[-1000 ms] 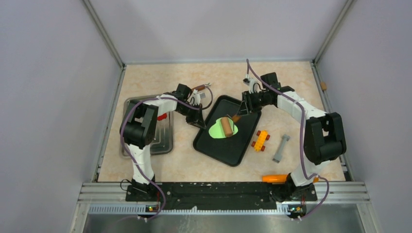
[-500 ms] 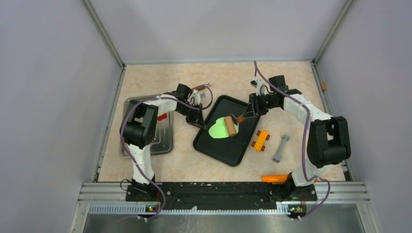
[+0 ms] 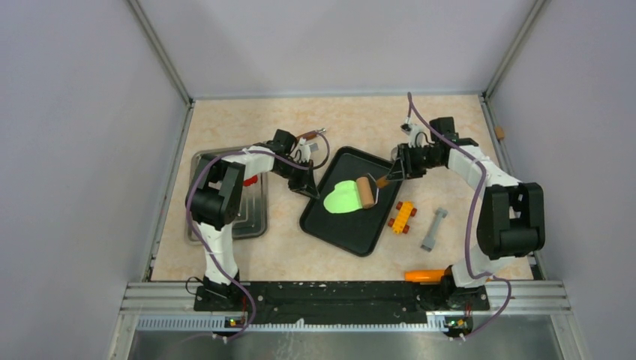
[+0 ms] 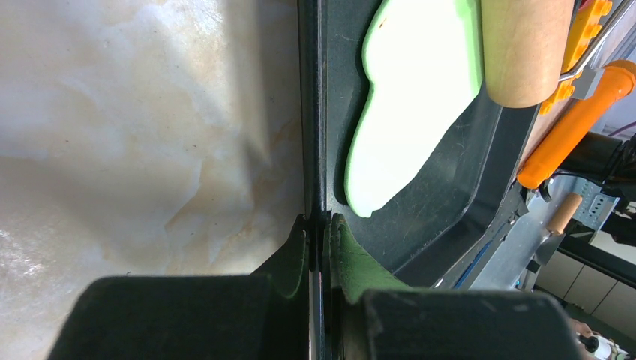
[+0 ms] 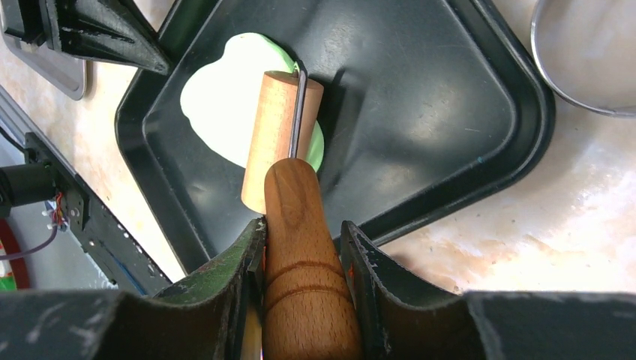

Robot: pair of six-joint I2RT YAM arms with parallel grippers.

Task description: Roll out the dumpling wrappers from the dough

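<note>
Currently: left end effector (image 4: 319, 223) pinches tray rim (image 4: 313, 112) | right end effector (image 5: 304, 226) grips roller (image 5: 279, 135) on dough (image 5: 214, 101)

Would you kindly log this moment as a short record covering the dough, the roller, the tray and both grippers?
dough: one flattened lime-green sheet with an uneven outline, lying in the black tray
black tray: on the table between the two arms
roller: wooden, resting on the dough's side nearer the right arm
left gripper: shut on the black tray's rim
right gripper: shut on the roller's handle
nearby: metal tray by the left arm, yellow block beside the black tray
</note>
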